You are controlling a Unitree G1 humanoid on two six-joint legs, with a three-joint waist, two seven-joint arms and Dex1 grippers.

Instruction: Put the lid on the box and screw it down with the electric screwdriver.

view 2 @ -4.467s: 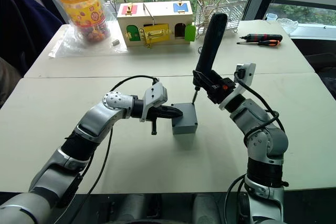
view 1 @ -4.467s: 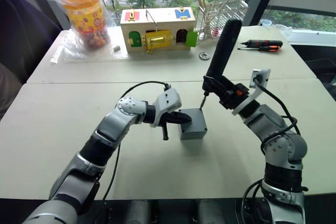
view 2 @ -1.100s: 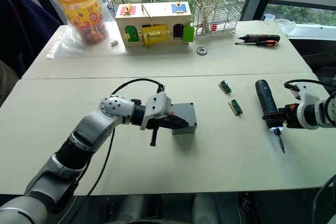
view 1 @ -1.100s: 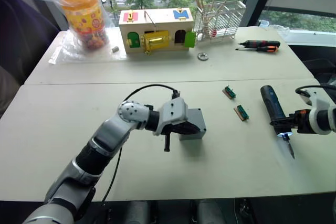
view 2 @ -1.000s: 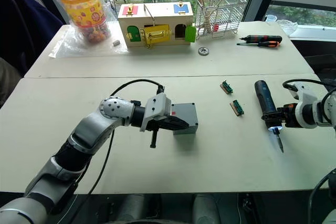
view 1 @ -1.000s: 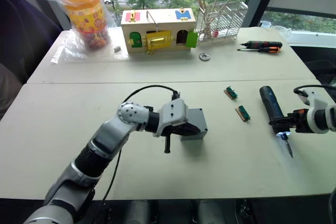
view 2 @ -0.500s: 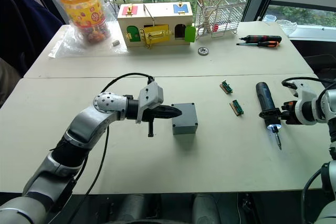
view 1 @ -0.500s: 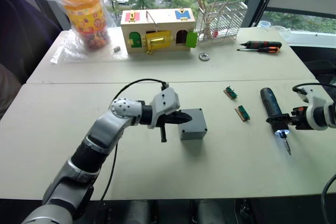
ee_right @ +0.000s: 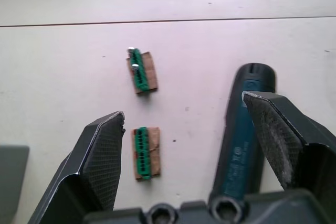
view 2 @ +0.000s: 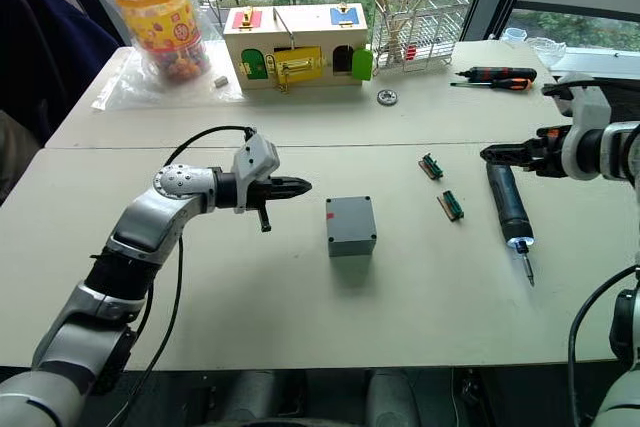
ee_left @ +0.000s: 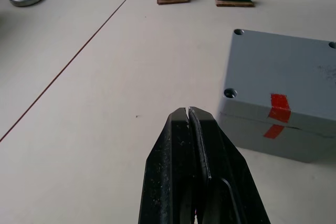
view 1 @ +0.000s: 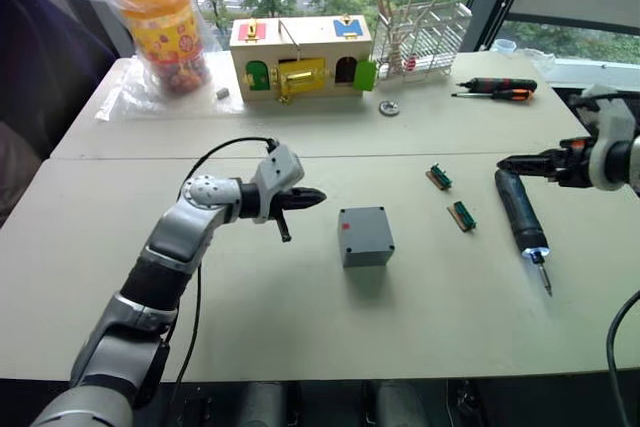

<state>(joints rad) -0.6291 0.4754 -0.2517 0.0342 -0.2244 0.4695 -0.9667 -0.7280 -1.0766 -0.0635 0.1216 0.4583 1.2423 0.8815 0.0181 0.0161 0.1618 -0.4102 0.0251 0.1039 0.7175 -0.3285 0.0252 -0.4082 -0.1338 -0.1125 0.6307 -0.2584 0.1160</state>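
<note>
Now the lid [ee_left: 286,74] sits on the box [view 1: 365,236] mid-counter, seemingly screwed. Left claw [view 1: 318,196], pinched shut and empty, hangs beside it; right claw [ee_right: 197,145] gapes above the electric screwdriver [view 1: 519,211], lying flat, apparently released

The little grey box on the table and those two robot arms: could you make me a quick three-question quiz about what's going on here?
1. True or false: the lid sits on the box.
2. Where is the electric screwdriver? A) in the right gripper B) lying on the table C) on the box
3. The left gripper fingers are ____.

Key: 1 true. 2 B, the open right gripper is off it. 3 shut.
</note>
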